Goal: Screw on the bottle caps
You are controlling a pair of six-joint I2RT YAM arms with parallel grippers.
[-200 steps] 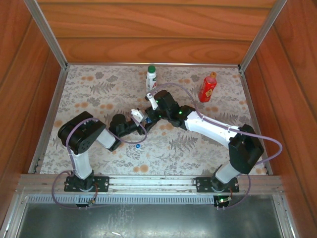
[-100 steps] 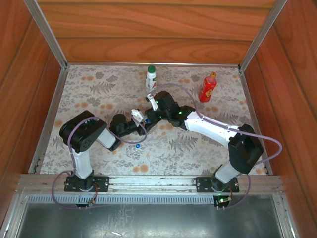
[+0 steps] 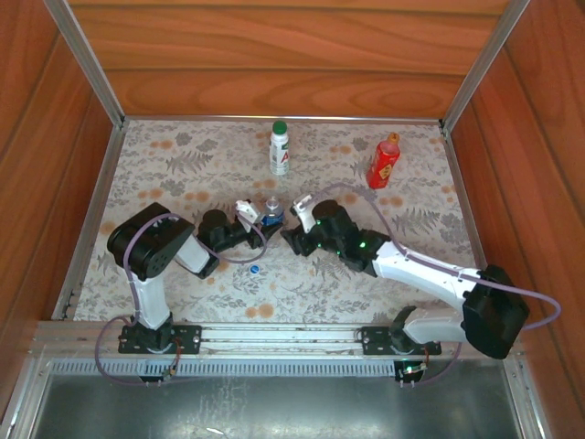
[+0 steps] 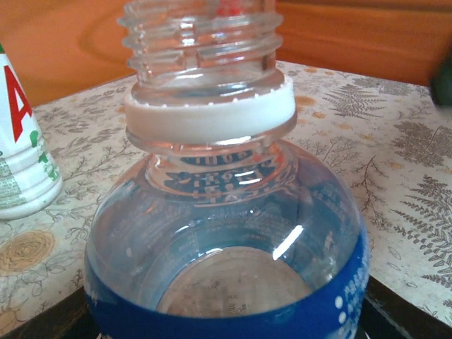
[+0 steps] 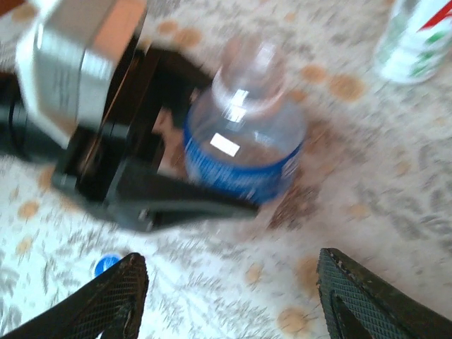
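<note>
Your left gripper (image 3: 262, 221) is clamped round the belly of the clear bottle (image 4: 226, 233). In the overhead view the bottle stands upright at centre frame, threads bare, neck pointing straight up. No cap on it yet! The blue cap (image 3: 255, 269) lies flat on the table (image 3: 183, 165), just below and left of that bottle. Your right gripper (image 5: 231, 256) hangs with jaws spread wide and nothing between them. In its wrist view the cap sits at lower left, just beside the finger on the frame's left. So the right is your free hand. I'd judge it must shift lower-left onto the cap, then carry it above the neck.
</note>
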